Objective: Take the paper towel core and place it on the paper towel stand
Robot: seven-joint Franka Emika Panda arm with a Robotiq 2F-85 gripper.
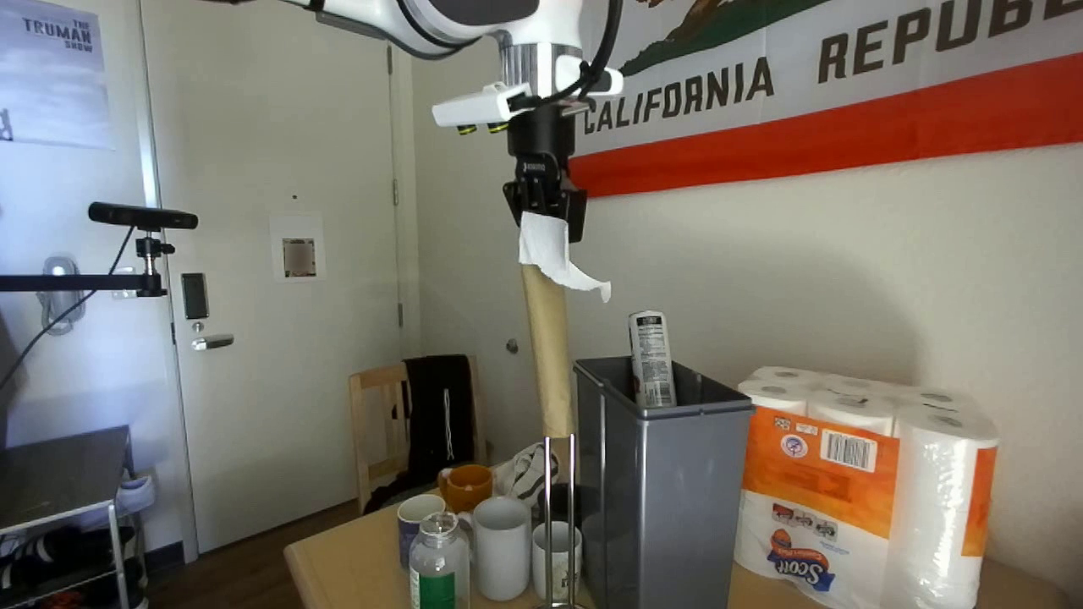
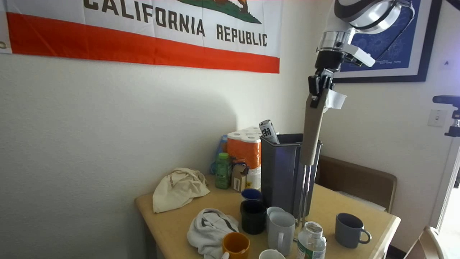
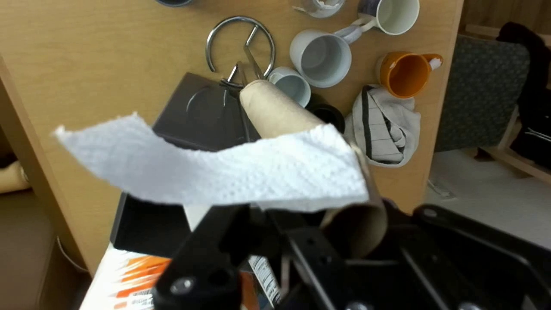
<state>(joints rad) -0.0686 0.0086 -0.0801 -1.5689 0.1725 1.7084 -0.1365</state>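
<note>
The paper towel core (image 1: 550,355), a long tan tube with a white paper scrap (image 3: 241,168) at its upper end, hangs slightly tilted from my gripper (image 1: 552,216). The gripper is shut on the core's upper end, as the wrist view shows round the tube's open rim (image 3: 366,215). The paper towel stand (image 1: 548,541) is upright on the table beside the grey box. Its rods (image 2: 304,194) run up to the core's lower end in all views. The looped top is hidden there and seems to be inside the core. The stand's ring base (image 3: 211,43) shows in the wrist view.
The tall grey box (image 1: 689,507) with a can (image 1: 651,355) stands close beside the stand. White mugs (image 2: 281,232), a clear bottle (image 2: 312,241) and an orange mug (image 2: 236,245) crowd its other side. The wrapped roll pack (image 1: 863,491) is behind the box.
</note>
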